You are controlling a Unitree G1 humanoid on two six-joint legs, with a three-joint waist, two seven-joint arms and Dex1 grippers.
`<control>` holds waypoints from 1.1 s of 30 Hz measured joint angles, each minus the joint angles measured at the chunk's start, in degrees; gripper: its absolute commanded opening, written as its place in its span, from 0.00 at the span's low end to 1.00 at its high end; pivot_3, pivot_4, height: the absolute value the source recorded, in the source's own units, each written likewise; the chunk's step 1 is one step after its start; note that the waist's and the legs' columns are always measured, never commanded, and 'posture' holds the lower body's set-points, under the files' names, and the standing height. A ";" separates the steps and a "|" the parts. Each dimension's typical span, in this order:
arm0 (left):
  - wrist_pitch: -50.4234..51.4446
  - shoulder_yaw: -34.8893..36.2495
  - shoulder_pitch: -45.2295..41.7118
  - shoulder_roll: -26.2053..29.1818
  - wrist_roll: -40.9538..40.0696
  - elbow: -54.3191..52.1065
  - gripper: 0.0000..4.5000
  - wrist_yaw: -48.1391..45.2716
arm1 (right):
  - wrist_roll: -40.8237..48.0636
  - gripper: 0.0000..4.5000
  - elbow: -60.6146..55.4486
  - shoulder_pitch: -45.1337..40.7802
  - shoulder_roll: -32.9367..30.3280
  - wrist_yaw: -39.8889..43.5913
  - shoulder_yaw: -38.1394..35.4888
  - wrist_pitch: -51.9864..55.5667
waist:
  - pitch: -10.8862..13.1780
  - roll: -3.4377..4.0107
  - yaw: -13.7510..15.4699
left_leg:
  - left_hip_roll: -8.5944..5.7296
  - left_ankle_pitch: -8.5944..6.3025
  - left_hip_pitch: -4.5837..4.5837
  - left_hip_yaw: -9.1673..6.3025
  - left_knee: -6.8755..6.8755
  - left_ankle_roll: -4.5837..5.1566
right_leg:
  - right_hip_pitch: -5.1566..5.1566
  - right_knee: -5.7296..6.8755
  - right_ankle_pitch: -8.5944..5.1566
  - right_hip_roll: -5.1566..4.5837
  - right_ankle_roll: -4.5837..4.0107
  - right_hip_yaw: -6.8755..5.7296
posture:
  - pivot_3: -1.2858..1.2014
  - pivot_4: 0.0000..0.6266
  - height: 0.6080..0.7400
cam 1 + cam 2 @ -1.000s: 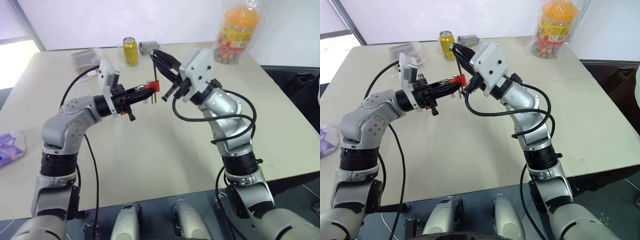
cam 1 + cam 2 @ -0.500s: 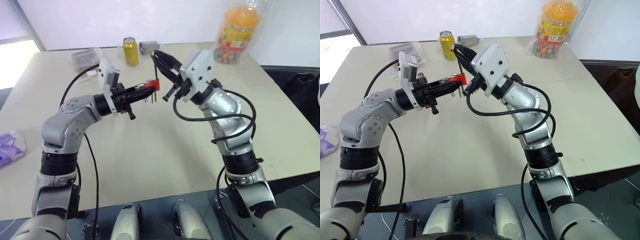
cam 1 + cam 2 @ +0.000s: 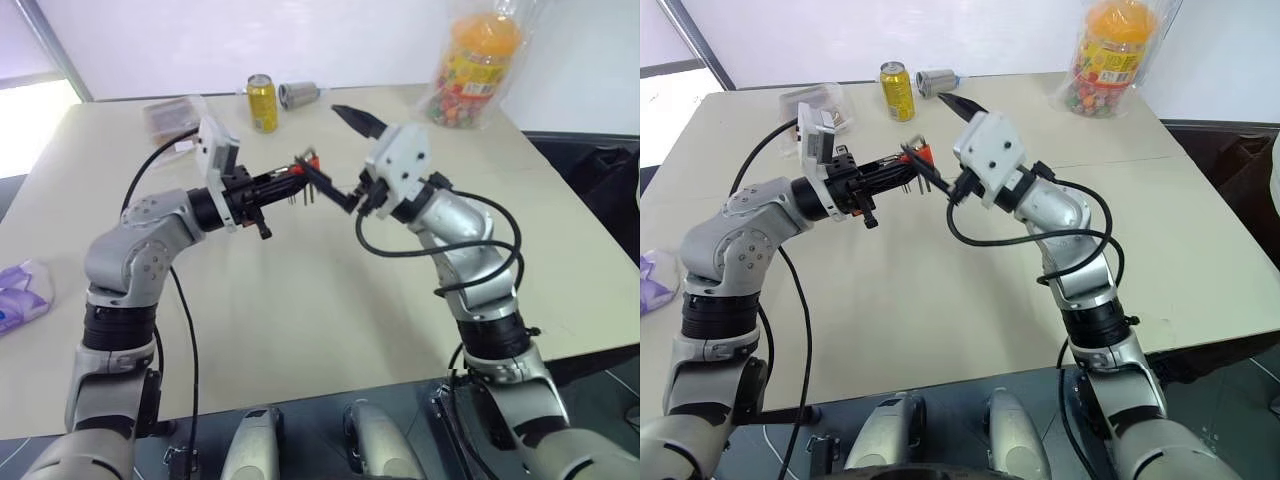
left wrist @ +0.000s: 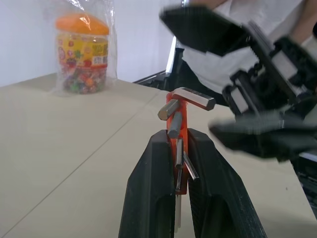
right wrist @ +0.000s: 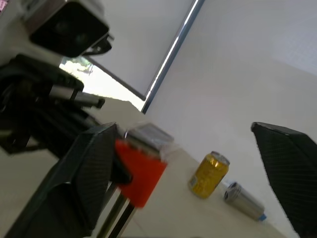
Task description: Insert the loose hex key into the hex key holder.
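Note:
My left gripper (image 3: 290,176) is shut on the orange-red hex key holder (image 3: 310,161), held in the air over the table with its grey keys fanned out. In the left wrist view the holder (image 4: 177,119) stands between the fingers (image 4: 153,188). A thicker bent grey key, apparently the loose hex key (image 4: 194,98), sits at the holder's far tip with no finger on it. My right gripper (image 3: 320,137) is open wide, one finger close to the holder and one well away. In the right wrist view the holder (image 5: 141,171) lies close to one finger (image 5: 91,173).
At the table's back stand a yellow can (image 3: 261,102), a silver can lying on its side (image 3: 295,95), a clear plastic box (image 3: 170,115) and a bagged candy jar (image 3: 475,65). A purple and white packet (image 3: 20,295) lies at the left edge.
My right gripper has opened and dropped a little down and to the right. The dark key it held upright is out of its fingers. The left arm has kept still.

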 measured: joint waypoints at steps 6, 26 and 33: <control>1.57 0.01 1.58 -1.04 -0.24 -0.78 0.00 1.85 | 10.38 0.99 -11.81 16.20 -12.85 6.58 -8.78 13.74 | 0.00 0.00 1.07 | -0.01 -0.01 -0.01 0.01 0.00 0.02 | 0.04 -0.08 0.00 -0.01 0.01 0.01 | 0.52 0.24 1.00; 0.74 -13.06 1.96 -21.77 7.25 21.28 0.00 3.56 | 17.58 0.99 -21.75 20.22 -21.99 2.09 -20.68 25.92 | 0.00 -0.01 1.47 | -0.04 -0.01 0.06 -0.03 0.08 0.02 | 0.16 -0.14 -0.02 0.08 0.01 0.02 | 0.52 0.24 1.00; -2.87 -12.75 1.96 -21.40 12.33 29.03 0.86 4.27 | 16.34 1.00 -22.56 21.11 -21.85 0.88 -19.11 25.64 | 0.00 -0.01 1.48 | -0.03 -0.01 0.06 -0.04 0.08 0.02 | 0.15 -0.14 -0.02 0.08 0.01 0.02 | 0.52 0.24 1.00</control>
